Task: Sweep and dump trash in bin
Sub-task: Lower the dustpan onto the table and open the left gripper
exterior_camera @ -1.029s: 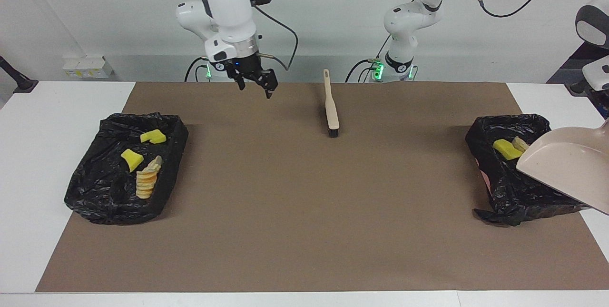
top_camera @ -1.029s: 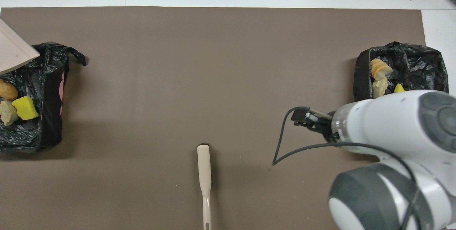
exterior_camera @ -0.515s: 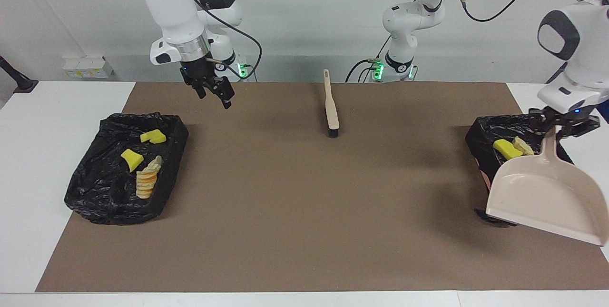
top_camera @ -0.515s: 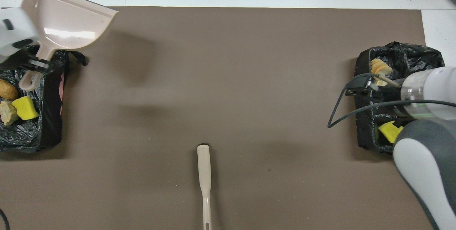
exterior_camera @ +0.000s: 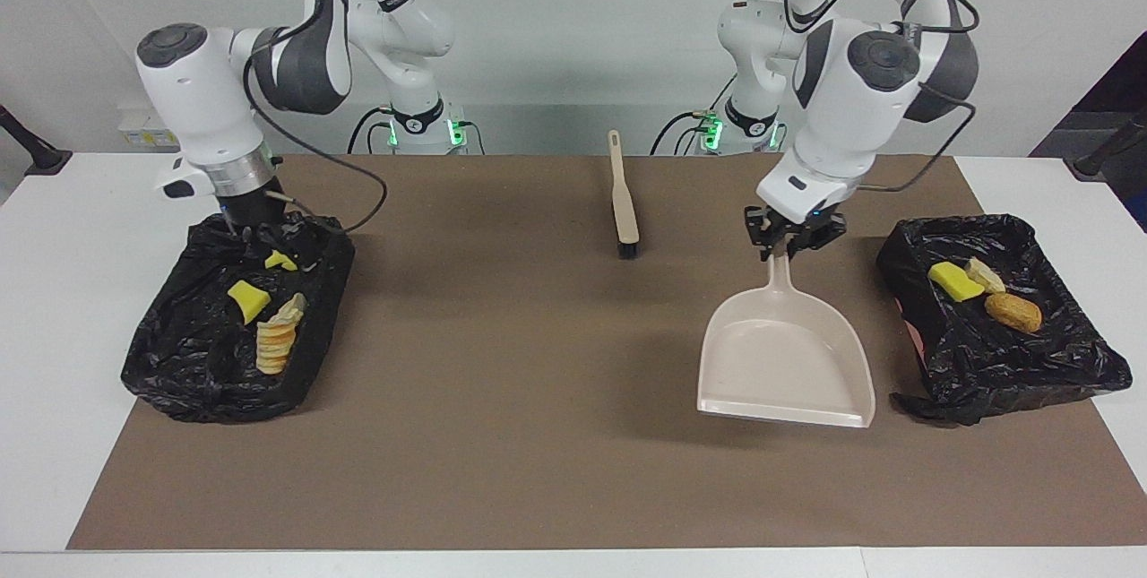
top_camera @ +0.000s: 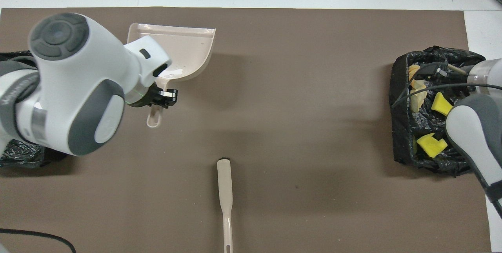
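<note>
Left claw [exterior_camera: 792, 244] clamped beige plastic dustpan's [exterior_camera: 787, 361] handle over brown tabletop [exterior_camera: 538, 363] | right claw [exterior_camera: 269, 242] above black-lined bin [exterior_camera: 179, 363], grip unclear | trash: three pieces [exterior_camera: 248, 300] there, three [exterior_camera: 954, 280] in second bin [exterior_camera: 1013, 372] | one brush [exterior_camera: 623, 202].

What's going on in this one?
The left gripper holds the beige dustpan by its handle over the brown mat; the pan looks empty. The right gripper is above the black-lined bin at its end. All the visible trash lies in that bin and the other bin. The brush lies unheld near the robots.
</note>
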You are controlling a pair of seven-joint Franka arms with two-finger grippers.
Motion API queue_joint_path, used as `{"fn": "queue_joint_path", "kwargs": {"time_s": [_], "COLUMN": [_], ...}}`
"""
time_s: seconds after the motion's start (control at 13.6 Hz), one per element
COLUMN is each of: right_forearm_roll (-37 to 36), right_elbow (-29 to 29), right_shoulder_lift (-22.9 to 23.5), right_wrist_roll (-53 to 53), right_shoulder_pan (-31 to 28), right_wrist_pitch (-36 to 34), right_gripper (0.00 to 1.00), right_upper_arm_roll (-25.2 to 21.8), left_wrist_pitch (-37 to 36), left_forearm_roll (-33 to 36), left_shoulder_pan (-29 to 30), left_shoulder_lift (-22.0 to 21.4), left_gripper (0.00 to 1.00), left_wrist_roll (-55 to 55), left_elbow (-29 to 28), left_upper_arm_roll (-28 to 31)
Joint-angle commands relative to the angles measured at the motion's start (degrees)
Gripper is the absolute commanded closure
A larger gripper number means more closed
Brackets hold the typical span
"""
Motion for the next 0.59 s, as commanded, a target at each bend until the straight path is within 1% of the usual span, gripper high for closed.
{"fn": "queue_joint_path", "kwargs": {"time_s": [0.0, 0.22, 0.37, 0.51], "right_forearm_roll": [-2.34, -3.67, -3.58, -3.58], "right_elbow": [2.21, 2.04, 2.04, 1.16], "right_shoulder_lift": [4.53, 4.80, 4.71, 4.28], "right_wrist_roll": [-1.21, -1.04, -1.13, -0.69], "right_shoulder_pan": [-0.98, -1.33, -1.33, -1.24], "right_wrist_pitch": [4.40, 4.15, 3.62, 3.35], "right_gripper": [0.00, 0.00, 0.04, 0.03], "right_upper_arm_roll": [0.97, 1.06, 1.06, 1.06], "left_wrist_pitch": [9.58, 13.73, 16.11, 17.86], "left_forearm_roll": [-1.01, -1.01, -1.01, -1.01], "left_shoulder_pan": [-6.50, -8.19, -9.06, -10.65], "left_shoulder_lift": [4.70, 6.56, 6.56, 8.14], "left_gripper": [1.00, 1.00, 1.00, 1.00], "left_wrist_roll": [-7.66, -9.09, -9.08, -9.35], "left_elbow": [-1.34, -3.18, -5.29, -5.21], "left_upper_arm_roll": [1.42, 1.42, 1.42, 1.51]}}
